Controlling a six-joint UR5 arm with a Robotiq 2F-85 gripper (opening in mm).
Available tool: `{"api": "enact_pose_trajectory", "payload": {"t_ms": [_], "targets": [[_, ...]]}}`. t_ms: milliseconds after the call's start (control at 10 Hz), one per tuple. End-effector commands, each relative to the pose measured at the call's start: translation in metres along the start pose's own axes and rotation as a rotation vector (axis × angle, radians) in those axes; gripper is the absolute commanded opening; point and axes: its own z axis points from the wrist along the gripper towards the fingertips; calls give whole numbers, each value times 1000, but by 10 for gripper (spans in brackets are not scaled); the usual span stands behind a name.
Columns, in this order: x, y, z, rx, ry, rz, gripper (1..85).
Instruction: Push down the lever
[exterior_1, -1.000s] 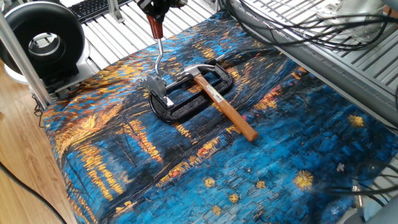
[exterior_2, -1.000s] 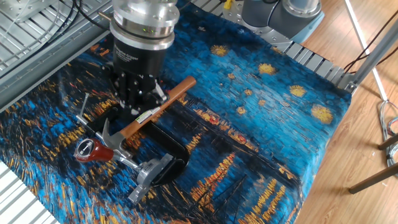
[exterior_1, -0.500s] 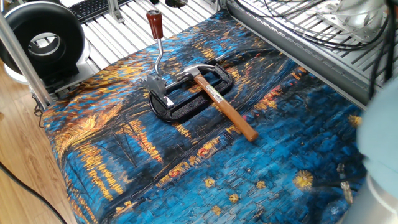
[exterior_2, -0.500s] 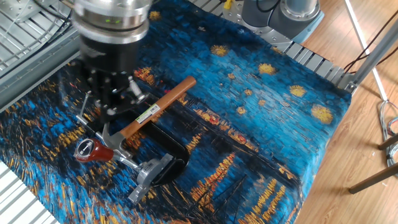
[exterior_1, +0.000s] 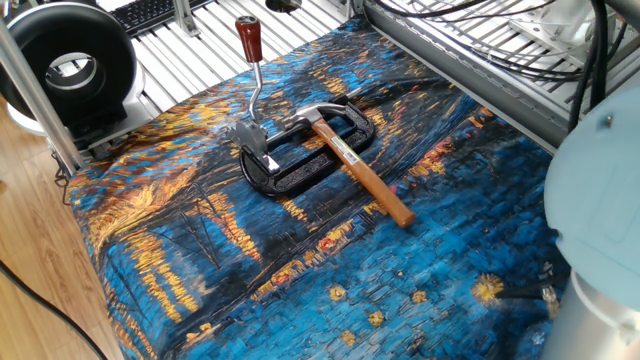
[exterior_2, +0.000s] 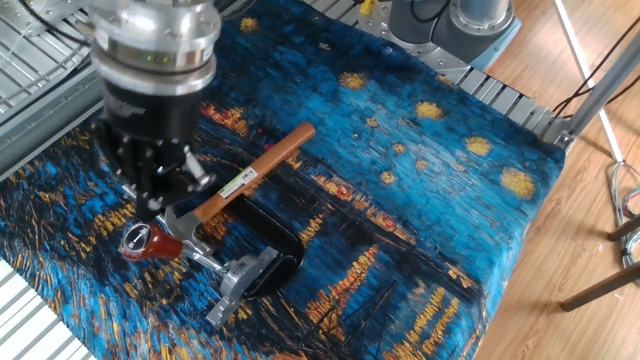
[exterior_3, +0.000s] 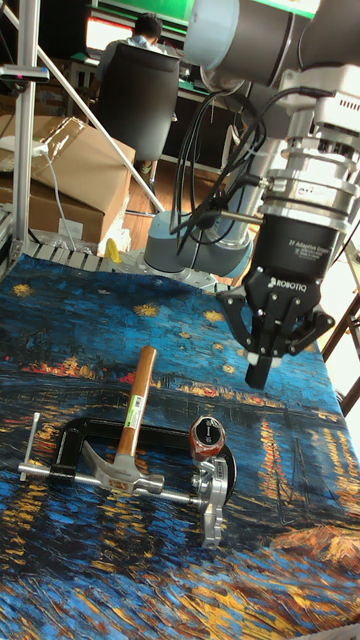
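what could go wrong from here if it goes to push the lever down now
The gripper hangs off to one side of the lever, not over its red end, so a straight descent would likely miss it and hit the cloth.

The hammer lies across the black clamp right beside the lever's bracket; a wide approach could knock it.

The red end is small and the fingers look shut, so the contact might slip off the side.

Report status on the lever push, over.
Gripper shut, above the cloth, clear of lever. Lever upright, not pushed. Hammer lies across the clamp beside it.
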Motion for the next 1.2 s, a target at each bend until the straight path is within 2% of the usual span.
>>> {"api": "enact_pose_trajectory", "payload": {"t_ms": [0,300,400,500,600,800,900,1000,1100], "targets": [[-9,1,9,-11,-27,4,57],[-7,0,22,-3,-28,-1,57],[4,0,18,-1,14,-6,57],[16,-5,17,20,60,9,53],[24,-8,17,30,90,23,50],[30,4,16,-9,116,93,50],[25,5,17,-19,106,90,50],[9,3,22,-37,85,80,60],[-2,0,27,-32,71,72,60]]}}
